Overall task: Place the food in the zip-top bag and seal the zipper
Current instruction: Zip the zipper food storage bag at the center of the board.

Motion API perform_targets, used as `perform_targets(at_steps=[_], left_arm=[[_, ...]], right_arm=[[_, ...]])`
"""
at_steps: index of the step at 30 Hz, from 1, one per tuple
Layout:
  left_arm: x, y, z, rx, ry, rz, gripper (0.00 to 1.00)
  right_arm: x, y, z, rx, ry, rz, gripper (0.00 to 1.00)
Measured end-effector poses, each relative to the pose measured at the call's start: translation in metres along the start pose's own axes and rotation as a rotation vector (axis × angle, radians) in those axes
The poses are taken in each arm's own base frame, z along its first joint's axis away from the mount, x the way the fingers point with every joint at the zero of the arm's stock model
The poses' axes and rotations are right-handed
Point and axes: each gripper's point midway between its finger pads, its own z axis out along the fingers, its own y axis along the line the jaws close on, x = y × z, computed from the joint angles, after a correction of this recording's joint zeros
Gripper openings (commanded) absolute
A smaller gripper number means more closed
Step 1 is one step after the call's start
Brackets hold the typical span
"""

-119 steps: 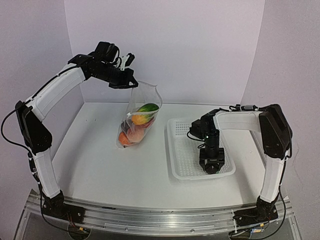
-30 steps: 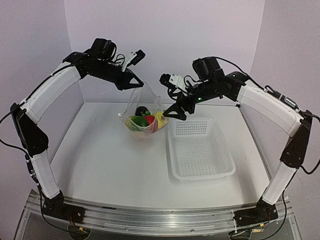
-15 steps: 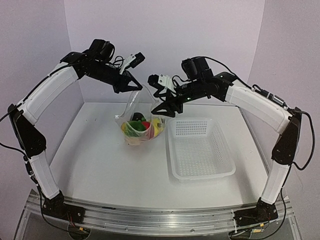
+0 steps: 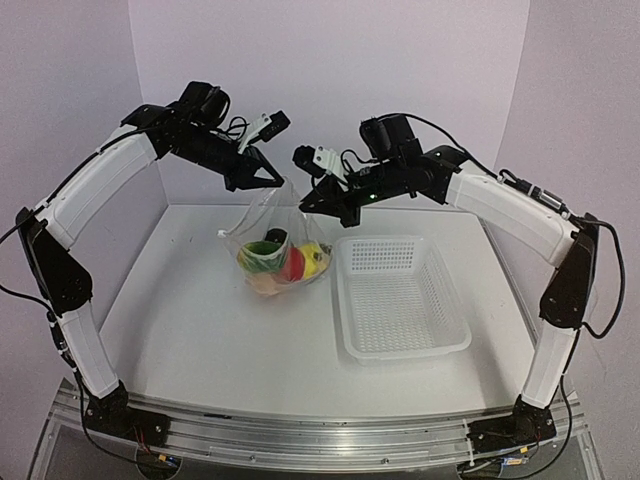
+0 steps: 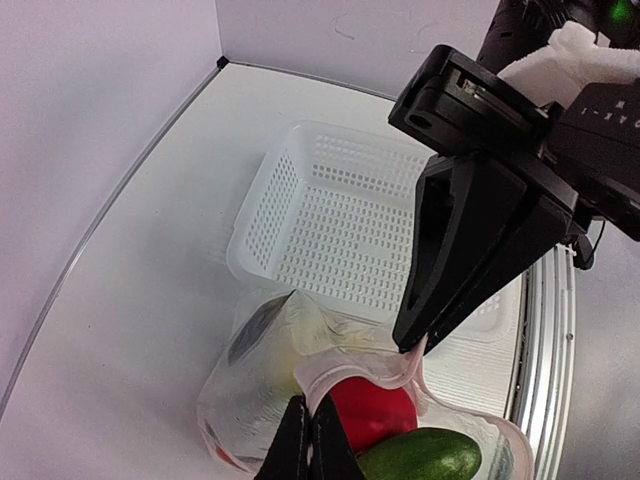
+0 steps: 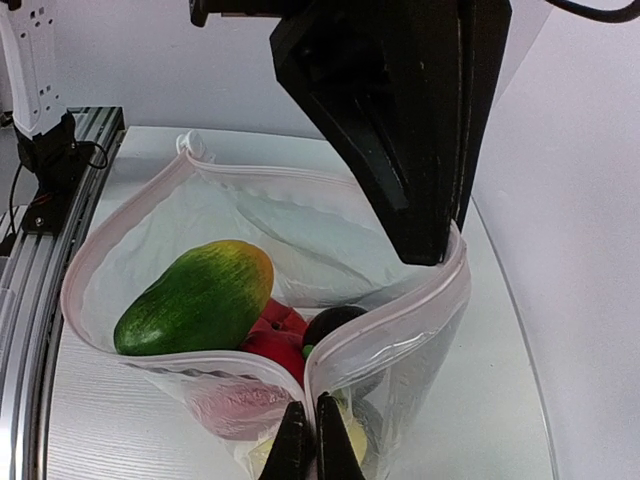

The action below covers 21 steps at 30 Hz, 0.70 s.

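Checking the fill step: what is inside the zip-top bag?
The zip-top bag shows green mango, red fruit and dark fruit. Lower pieces are covered by those and blurred by plastic.

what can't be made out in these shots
- Number of food pieces: too small in top external; in the right wrist view the green mango covers those beneath.
- Zip-top bag bottom: cut off by the lower edge in both wrist views.
- Zipper far stretch: hidden behind the left gripper in the right wrist view.
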Motion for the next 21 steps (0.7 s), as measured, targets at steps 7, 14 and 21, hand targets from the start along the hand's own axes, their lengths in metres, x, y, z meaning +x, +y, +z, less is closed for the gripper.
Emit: perform_targets(at_steps=[7, 14, 21], left_arm=[[0.001, 0.001, 0.000, -0.007, 0.004, -0.002, 0.00], [0.010, 0.007, 0.003, -0.041, 0.022, -0.017, 0.44], [-0.003, 0.006, -0.007, -0.053, -0.006, -0.021, 0.98]], right_arm=[[0.003, -0.005, 0.000, 0.031, 0.017, 0.122, 0.00], [0.011, -0.015, -0.001, 0.090, 0.043, 0.269, 0.00], [0.024, -0.025, 0.001, 0.153, 0.067, 0.395, 0.00]])
